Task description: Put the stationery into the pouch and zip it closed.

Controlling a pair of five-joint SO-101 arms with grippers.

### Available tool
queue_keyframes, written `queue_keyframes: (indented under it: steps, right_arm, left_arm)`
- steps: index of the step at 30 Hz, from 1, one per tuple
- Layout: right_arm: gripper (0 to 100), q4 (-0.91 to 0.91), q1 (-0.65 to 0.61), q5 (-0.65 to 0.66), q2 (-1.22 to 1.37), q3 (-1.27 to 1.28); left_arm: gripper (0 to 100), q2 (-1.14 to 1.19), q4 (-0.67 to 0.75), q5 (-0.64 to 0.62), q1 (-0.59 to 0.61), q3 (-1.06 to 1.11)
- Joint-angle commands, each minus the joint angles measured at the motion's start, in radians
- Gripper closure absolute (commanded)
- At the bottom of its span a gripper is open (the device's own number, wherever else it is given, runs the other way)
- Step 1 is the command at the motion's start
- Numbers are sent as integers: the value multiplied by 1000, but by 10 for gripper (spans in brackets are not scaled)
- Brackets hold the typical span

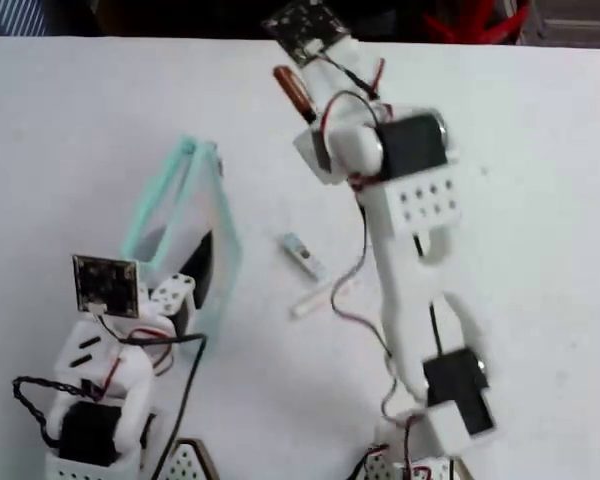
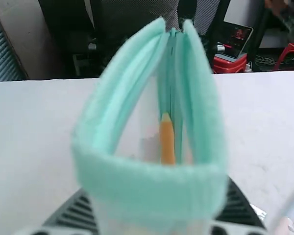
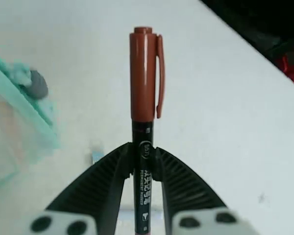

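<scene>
Brown-capped marker juts lengthwise from right claw, cap outward.

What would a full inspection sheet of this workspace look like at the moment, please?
Surface: white table, no spills seen.
Job's things: mint pouch standing open with an orange pencil inside; brown-capped marker held above the table.
Clutter: small light-blue item and white stick lying between the arms; what they are is too small to tell.
Grippers: right gripper has its fingers closed on the marker's barrel; left gripper is at the pouch's near end, its grip hidden by the rim.
Cables: red and black wires hang along the right arm above the table.
Surroundings: dark furniture and a red object beyond the far edge.
</scene>
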State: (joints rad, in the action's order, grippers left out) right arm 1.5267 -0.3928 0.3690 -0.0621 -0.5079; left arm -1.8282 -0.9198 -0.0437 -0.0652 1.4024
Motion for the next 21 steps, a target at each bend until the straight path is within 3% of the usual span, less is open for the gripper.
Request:
queue_keyframes:
  steps: [1, 6, 11, 15, 21]
  right_arm:
    - [981, -127, -51, -78, -217, 118]
    - [981, -381, -200, -114, -484, 327]
    - [981, -667, -401, -115, -687, 562]
    - [981, -883, -529, -115, -763, 720]
    - [981, -1109, -604, -117, -768, 936]
  left_arm:
    - [796, 4, -9, -6, -50, -34]
    - [717, 4, -75, -9, -53, -91]
    - [711, 4, -135, -6, -54, -130]
    - [711, 4, -135, -6, -54, -126]
    - [711, 4, -135, -6, -53, -124]
